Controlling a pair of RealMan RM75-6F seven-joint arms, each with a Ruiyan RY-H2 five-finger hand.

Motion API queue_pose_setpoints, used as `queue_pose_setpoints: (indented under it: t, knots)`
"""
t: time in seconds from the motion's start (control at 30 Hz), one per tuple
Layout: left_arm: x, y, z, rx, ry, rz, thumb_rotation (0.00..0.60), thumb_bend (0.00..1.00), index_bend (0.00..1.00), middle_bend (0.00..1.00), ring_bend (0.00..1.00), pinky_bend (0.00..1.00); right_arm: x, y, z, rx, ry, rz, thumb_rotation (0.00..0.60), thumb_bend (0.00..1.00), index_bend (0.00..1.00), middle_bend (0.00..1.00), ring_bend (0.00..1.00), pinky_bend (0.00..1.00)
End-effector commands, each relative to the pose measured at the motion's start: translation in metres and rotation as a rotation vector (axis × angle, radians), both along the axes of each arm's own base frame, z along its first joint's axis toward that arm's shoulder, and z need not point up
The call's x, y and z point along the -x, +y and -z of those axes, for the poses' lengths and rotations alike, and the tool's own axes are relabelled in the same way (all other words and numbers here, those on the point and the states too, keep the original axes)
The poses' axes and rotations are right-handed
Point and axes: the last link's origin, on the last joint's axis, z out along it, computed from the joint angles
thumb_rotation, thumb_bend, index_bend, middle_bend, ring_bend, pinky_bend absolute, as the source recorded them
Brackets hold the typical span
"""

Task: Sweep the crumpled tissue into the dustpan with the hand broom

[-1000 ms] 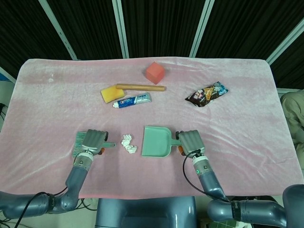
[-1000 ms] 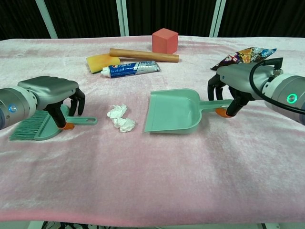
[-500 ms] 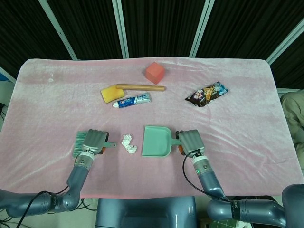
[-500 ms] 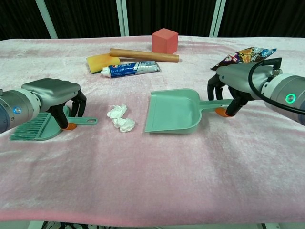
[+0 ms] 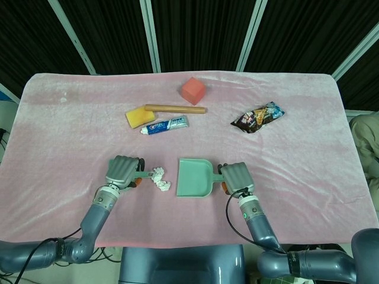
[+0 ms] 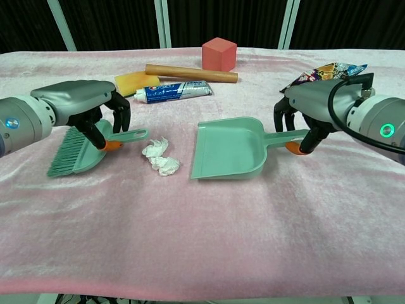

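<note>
A crumpled white tissue [image 5: 160,178] [image 6: 160,157] lies on the pink cloth between the two tools. My left hand [image 5: 123,171] [image 6: 88,107] grips the green hand broom [image 6: 74,152] by its handle. The broom is tilted and lifted, bristles down on the left, its handle tip [image 5: 146,173] close to the tissue. In the head view the hand hides the bristles. To the right of the tissue the green dustpan [image 5: 194,177] [image 6: 229,149] lies flat, mouth facing left. My right hand [image 5: 235,176] [image 6: 304,107] holds its handle [image 6: 286,135].
Further back lie a yellow sponge [image 5: 138,117], a toothpaste tube [image 5: 165,125], a wooden stick [image 5: 175,109], a red cube [image 5: 193,90] and a snack packet [image 5: 257,117]. The pink cloth [image 5: 308,154] covers the whole table.
My left hand has taken up the broom and carried it right, up to the tissue. The dustpan has stayed in place. The tissue has not moved.
</note>
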Motion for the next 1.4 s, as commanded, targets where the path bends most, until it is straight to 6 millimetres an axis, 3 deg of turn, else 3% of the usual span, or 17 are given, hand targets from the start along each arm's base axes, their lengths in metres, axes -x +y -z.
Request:
queue_pose_setpoints:
  t: [0.03,0.33,1.0,1.4]
  knots:
    - [-0.009,-0.002,-0.003,0.008,-0.107,0.018,0.6,0.41,0.6,0.65,0.9,0.99,-0.001,0.003,-0.001,0.001,0.028,-0.014,0.6,0.52,0.68,0.64,0.73,0.78]
    - [-0.031,-0.006,0.003,0.02,-0.285,0.058,0.6,0.41,0.6,0.65,0.9,0.99,-0.007,0.005,-0.01,0.022,0.047,-0.022,0.6,0.52,0.68,0.64,0.73,0.78]
    - [-0.061,-0.009,0.047,0.076,-0.516,0.008,0.6,0.41,0.6,0.66,0.9,0.99,-0.003,0.011,-0.004,0.009,0.097,-0.014,0.6,0.52,0.68,0.64,0.73,0.78]
    - [-0.12,-0.004,0.067,0.131,-0.641,0.094,0.6,0.4,0.6,0.65,0.9,0.99,-0.005,0.014,0.0,-0.004,0.076,0.005,0.6,0.52,0.68,0.64,0.73,0.78]
